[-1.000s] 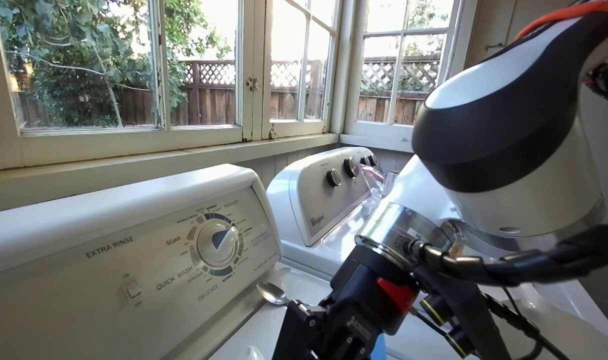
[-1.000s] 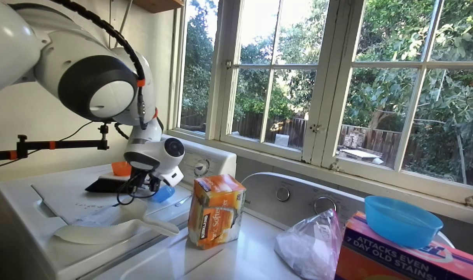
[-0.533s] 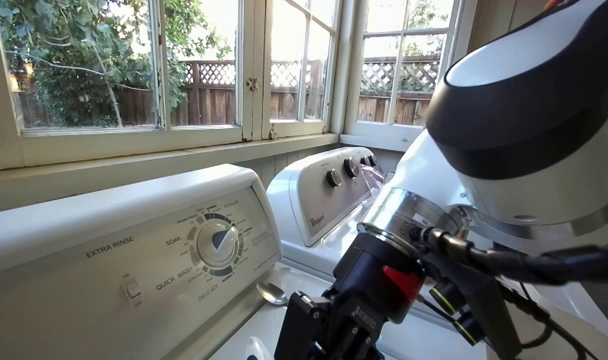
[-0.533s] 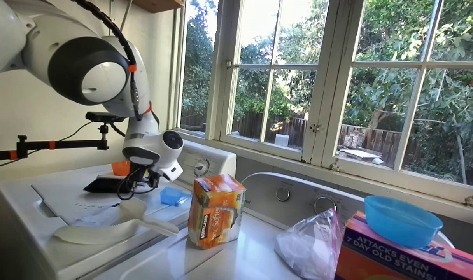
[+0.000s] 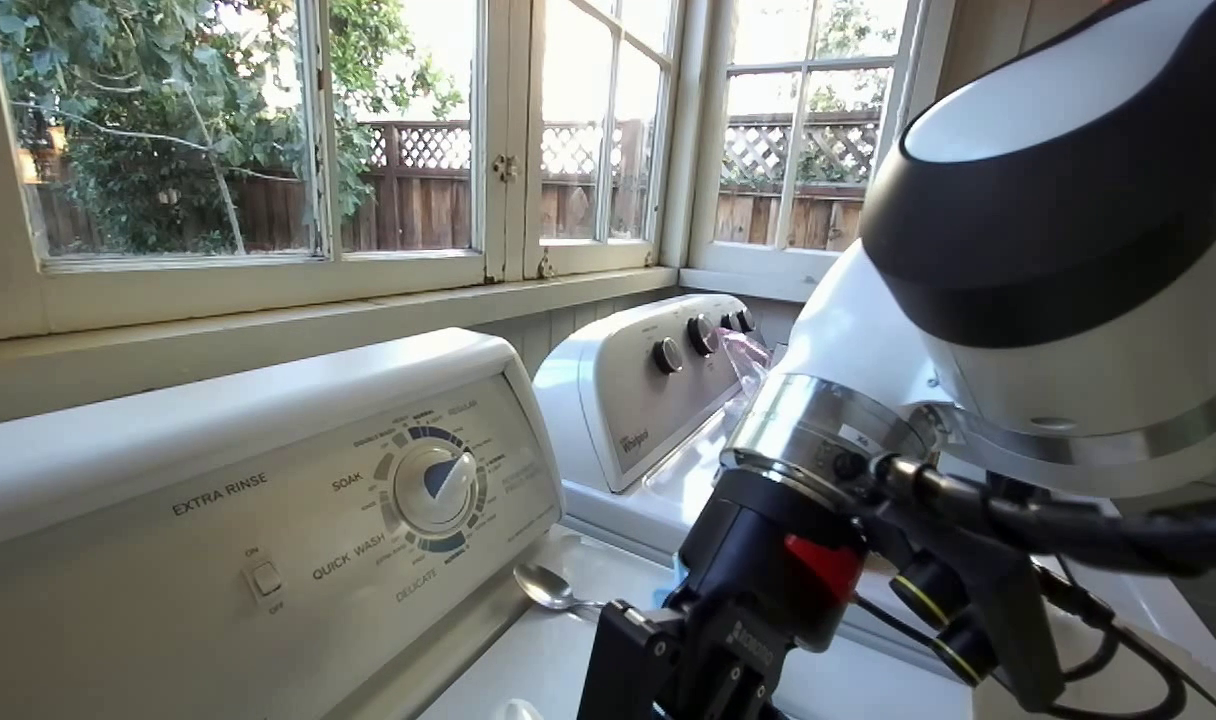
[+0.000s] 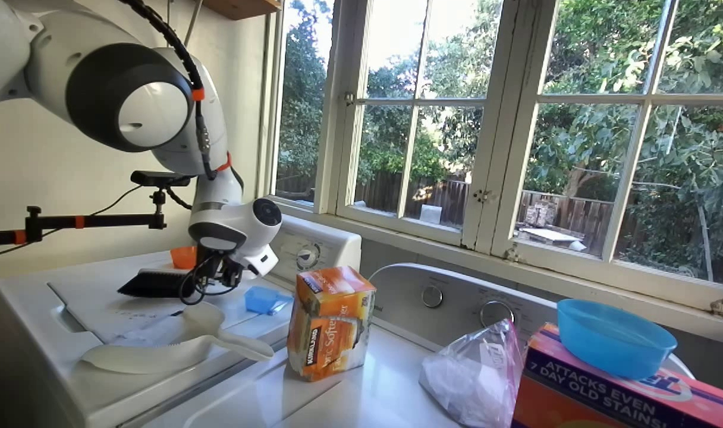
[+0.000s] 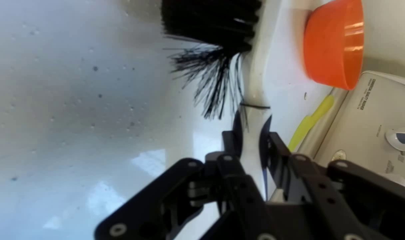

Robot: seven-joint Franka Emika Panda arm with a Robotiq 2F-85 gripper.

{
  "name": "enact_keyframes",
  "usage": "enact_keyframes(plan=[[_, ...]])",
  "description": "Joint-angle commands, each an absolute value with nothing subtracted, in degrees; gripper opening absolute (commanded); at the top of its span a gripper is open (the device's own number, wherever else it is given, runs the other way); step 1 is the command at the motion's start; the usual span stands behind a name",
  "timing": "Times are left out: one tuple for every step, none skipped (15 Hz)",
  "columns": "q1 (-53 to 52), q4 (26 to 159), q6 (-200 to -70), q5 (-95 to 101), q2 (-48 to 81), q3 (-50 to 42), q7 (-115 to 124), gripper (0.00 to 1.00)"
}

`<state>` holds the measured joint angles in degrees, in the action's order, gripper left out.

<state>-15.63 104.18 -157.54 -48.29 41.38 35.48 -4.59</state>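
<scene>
The 2-fingered black tool (image 7: pixel 250 144) was clamped on the white-and-blue handle (image 7: pixel 254 125) of a black-bristled brush (image 7: pixel 219 30), whose long axis ran out ahead of the grip over the glossy white washer lid (image 7: pixel 116 100), bristles facing away from the orange plastic cup (image 7: pixel 329 45).

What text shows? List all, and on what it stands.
"EXTRA RINSE": washer panel
"SOAK": washer panel
"QUICK WASH": washer panel
"DELICATE": washer panel
"REGULAR": washer panel
"COMMERCIAL QUALITY WASHER": washer panel, seemingly
"ON": switch
"OFF": switch
"Whirlpool": other machine
"ROBOTIQ": gripper
"KIRKLAND": orange box
"Fabric Softener": orange box
"ATTACKS EVEN 7 DAY OLD STAINS": red-purple box
Too small: dial print. Blurred: bag label. Hidden in part: red-purple box logo.
</scene>
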Motion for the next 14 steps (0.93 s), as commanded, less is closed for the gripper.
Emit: enact_keyframes(plan=[[-15.9, 107.7, -157.4, -49.7, 39.2, 35.0, -4.7, 0.07], [-15.4, 108.1, -159.1, -51.0, 39.5, 36.1, -6.2, 0.07], [-15.3, 108.2, -161.5, -52.6, 39.8, 37.0, -7.6, 0.07], [-15.2, 108.6, -163.5, -53.9, 39.6, 37.7, -8.5, 0.07], [-15.4, 109.4, -164.8, -54.4, 38.9, 37.9, -8.7, 0.07], [-16.0, 110.6, -166.2, -54.4, 37.8, 37.8, -8.3, 0.07], [-17.2, 112.4, -166.1, -52.7, 36.0, 36.6, -6.5, 0.07], [-18.5, 114.2, -166.3, -51.4, 34.1, 35.3, -4.5, 0.07], [-19.5, 116.5, -164.1, -49.3, 31.9, 33.7, -2.8, 0.07], [-20.2, 118.2, -162.4, -47.6, 30.2, 32.5, -1.8, 0.07], [-20.3, 119.7, -161.0, -46.3, 28.8, 32.3, -1.6, 0.07], [-20.9, 120.9, -160.0, -44.8, 27.6, 31.6, -1.0, 0.07], [-21.1, 121.8, -159.5, -43.8, 26.8, 31.4, -0.8, 0.07], [-21.3, 122.6, -159.3, -43.1, 25.9, 31.3, -0.9, 0.07]])
